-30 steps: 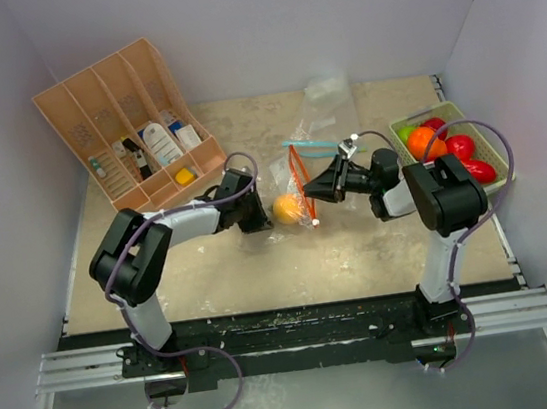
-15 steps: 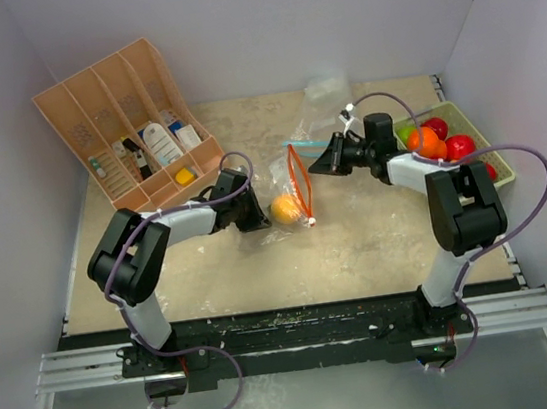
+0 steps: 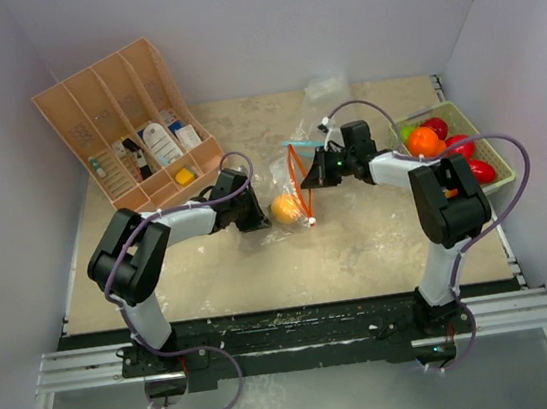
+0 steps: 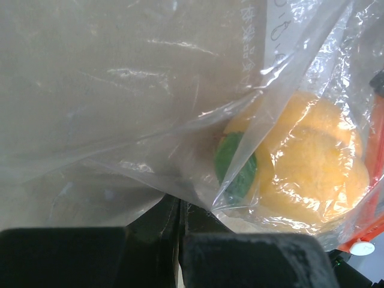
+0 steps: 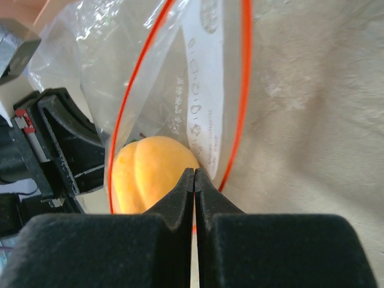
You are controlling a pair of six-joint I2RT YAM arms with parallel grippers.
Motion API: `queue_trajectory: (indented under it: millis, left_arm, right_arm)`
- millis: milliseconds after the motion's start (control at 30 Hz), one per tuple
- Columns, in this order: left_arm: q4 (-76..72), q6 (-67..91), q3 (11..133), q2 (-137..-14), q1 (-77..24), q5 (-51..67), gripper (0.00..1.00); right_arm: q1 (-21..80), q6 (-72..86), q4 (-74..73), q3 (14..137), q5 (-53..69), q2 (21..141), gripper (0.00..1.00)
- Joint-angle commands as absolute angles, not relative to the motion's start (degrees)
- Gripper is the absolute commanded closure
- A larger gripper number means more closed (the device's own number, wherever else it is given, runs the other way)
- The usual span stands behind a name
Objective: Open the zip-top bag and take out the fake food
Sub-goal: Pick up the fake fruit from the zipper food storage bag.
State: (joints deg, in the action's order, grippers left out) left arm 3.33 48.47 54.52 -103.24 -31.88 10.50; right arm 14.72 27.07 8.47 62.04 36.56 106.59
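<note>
Zip-top bag held open on the tabletop, one fruit left inside

The zip-top bag [image 3: 296, 173] is seen lying mid-tabletop [image 3: 359, 244] with its orange-rimmed mouth gaping. One yellow-orange fruit [image 4: 306, 162] with a green leaf end is lodged at the bottom. The left pincer [image 4: 181, 219] is pressed together on a fold of bag film just beside the fruit. The right pincer [image 5: 194, 177] is closed at the mouth rim; whether film is caught cannot be told. Other fake food [image 3: 427, 141], orange, red and green, is heaped in the pale green tray [image 3: 485, 141] at right. Small items are stored in the pink divided organiser [image 3: 88, 98] at far left.
</note>
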Motion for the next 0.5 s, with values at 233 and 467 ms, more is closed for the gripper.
queue_trajectory:
  millis: [233,467]
  left_arm:
    - [5.9,47.3,55.2,-105.1,-31.8,9.8,1.0]
    - [5.9,48.1,56.0,-105.5,-32.2,10.3,1.0]
  right_arm:
    - [19.0,22.5,7.0,63.1,36.0,104.6,0.78]
    - [21.8,21.1,4.9,63.6,34.8,103.8,0.35]
